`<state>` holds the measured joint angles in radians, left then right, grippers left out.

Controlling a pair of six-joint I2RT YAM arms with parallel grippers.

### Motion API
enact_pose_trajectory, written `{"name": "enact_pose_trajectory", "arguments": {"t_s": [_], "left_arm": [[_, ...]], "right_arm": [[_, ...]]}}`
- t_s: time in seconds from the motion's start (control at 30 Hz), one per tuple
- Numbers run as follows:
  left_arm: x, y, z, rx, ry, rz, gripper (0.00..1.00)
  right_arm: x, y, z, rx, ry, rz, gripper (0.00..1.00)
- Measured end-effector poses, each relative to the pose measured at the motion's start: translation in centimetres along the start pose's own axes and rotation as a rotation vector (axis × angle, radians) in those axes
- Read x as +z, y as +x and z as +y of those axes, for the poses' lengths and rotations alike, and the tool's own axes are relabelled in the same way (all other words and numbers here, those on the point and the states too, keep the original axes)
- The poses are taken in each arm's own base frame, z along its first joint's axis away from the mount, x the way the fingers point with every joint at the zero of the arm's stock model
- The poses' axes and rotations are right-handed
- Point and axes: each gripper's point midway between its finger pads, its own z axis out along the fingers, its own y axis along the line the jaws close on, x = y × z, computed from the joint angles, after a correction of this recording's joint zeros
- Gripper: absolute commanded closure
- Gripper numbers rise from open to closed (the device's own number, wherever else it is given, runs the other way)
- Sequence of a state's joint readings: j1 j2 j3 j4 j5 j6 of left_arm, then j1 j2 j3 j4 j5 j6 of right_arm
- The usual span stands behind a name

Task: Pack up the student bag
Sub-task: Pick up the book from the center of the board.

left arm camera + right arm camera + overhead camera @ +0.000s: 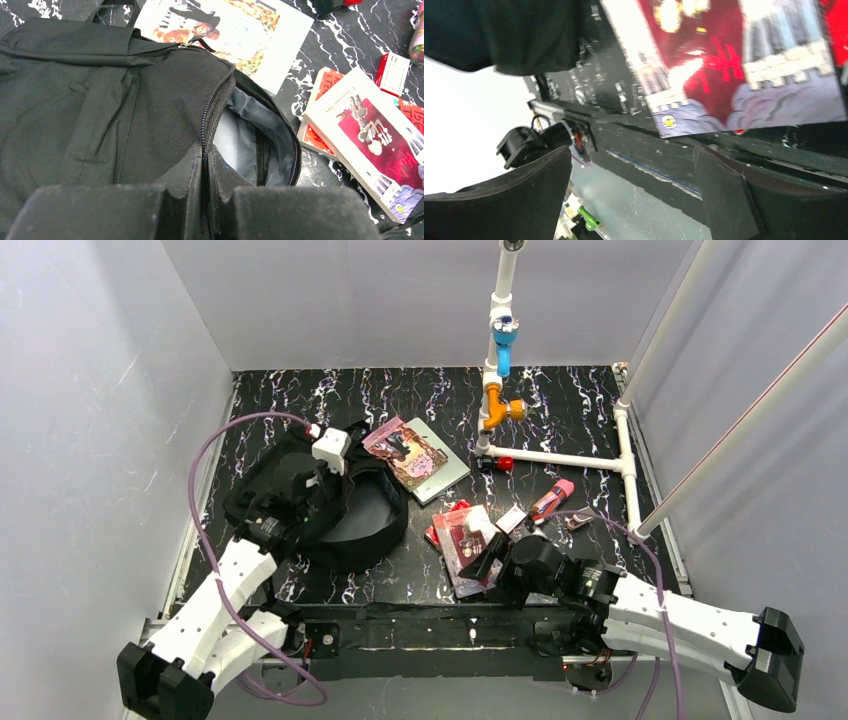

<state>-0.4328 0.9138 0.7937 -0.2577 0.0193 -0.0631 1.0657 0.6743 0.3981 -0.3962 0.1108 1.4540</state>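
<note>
Shows the student bag (372, 532) slumped at the left of the surface (560, 400), zip mouth gaping right toward a red book (465, 540). Seems to run near to far, loop end far. Looks soft, light and floppy; best gripped at the firmer zip rim. Has the left tool (205, 157) pinched shut on that rim. Has the right tool (634, 165) spread wide and empty, at the book's near edge.

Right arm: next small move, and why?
Probably ease the right gripper forward until its open jaws straddle the near edge of the red book. The book lies just ahead of the jaws, not between them, and the left gripper is shut on the student bag, holding its mouth open.
</note>
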Motion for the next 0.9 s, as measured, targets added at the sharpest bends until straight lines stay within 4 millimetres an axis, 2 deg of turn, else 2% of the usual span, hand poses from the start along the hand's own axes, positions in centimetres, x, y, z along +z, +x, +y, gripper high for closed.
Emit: {"name": "enact_pose_trajectory", "arguments": {"t_s": [0.13,0.2,0.43,0.47,0.57,0.6,0.77,0.9], "left_arm": [[-0.8,0.8,0.0,0.021,0.011,-0.056,1.00],[-1.3,0.6,0.0,0.030,0.011,-0.085,1.00],[-2.0,-0.9,0.0,0.039,0.012,-0.162,1.00],[-2.0,-0.9,0.0,0.039,0.011,-0.161,1.00],[-2.0,-0.9,0.0,0.039,0.015,-0.159,1.00],[-1.9,-0.8,-0.1,0.039,0.018,-0.157,1.00],[-1.8,-0.7,-0.3,0.040,0.030,-0.149,1.00],[-1.7,-0.6,-0.3,0.040,0.034,-0.145,1.00]], "right_arm": [[1.3,1.1,-3.9,0.059,0.085,-0.002,0.02],[1.5,1.0,-4.5,0.082,0.094,-0.023,0.02],[3.4,0.0,-3.7,0.251,-0.073,-0.091,0.08],[3.5,-0.2,-3.5,0.270,-0.096,-0.095,0.13],[3.6,-0.5,-3.2,0.290,-0.123,-0.111,0.36],[3.6,-0.6,-3.2,0.294,-0.129,-0.117,0.38],[3.2,-1.7,-3.7,0.312,-0.126,-0.176,0.34],[1.8,-3.5,-3.9,0.328,-0.155,-0.265,0.32]]}}
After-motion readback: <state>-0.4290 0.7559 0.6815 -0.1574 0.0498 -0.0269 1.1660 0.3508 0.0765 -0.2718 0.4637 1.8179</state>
